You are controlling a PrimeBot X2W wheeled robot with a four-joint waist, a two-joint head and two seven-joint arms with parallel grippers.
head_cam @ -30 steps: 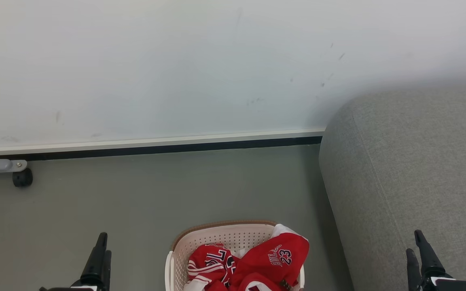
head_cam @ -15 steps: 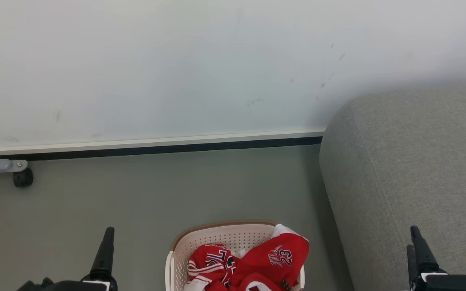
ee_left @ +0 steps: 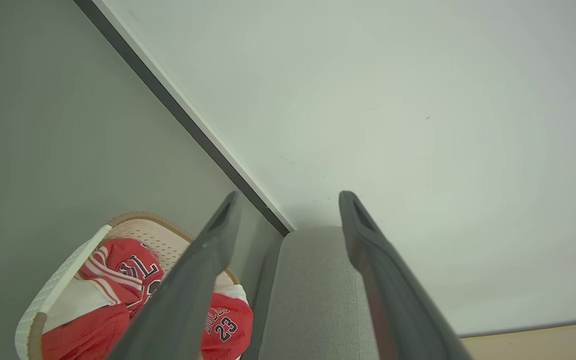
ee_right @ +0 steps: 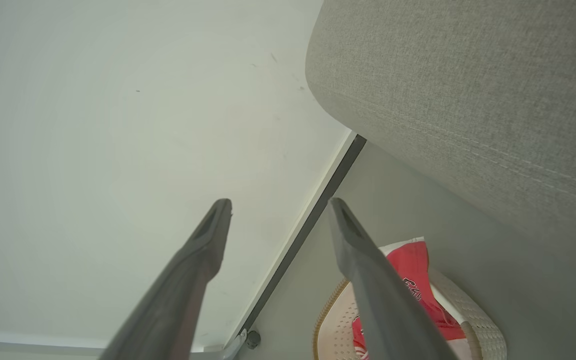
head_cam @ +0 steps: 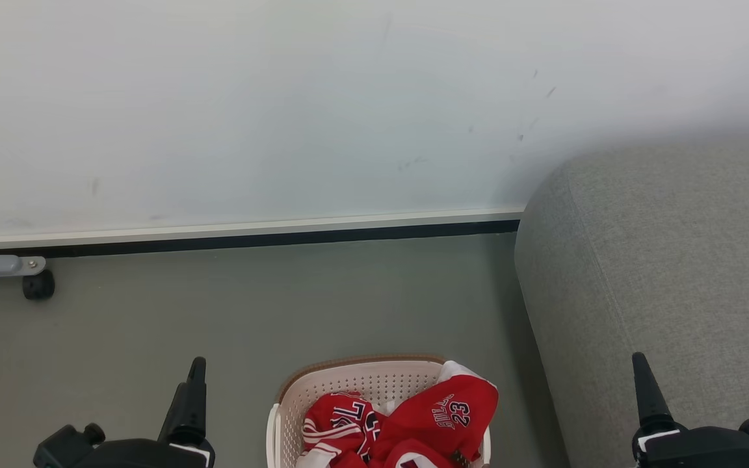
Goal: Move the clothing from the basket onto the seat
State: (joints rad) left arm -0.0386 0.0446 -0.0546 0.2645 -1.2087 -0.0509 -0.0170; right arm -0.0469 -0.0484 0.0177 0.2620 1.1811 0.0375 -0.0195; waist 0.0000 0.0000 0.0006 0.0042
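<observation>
Shifted inward since earlier frame: left gripper [ee_left: 290,197], right gripper [ee_right: 279,202]; jaws wide, empty. Red shiny jersey clothing [head_cam: 439,416] in cream perforated plastic basket [head_cam: 348,378] (on floor [head_cam: 283,305]). Grey fabric seat [head_cam: 673,260] bare where visible; transfer unstarted.

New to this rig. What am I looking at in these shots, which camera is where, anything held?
A wheeled robot with two arms. The wide shot is from its head, looking down: left gripper low on the left, right gripper low on the right. The other two come from a camera on each wrist, looking along that gripper's two dark fingers. On the floor stands a white basket with red clothing heaped in it; a grey sofa is beside it, to the right. Both grippers are open and hold nothing; neither touches the clothing.
</observation>
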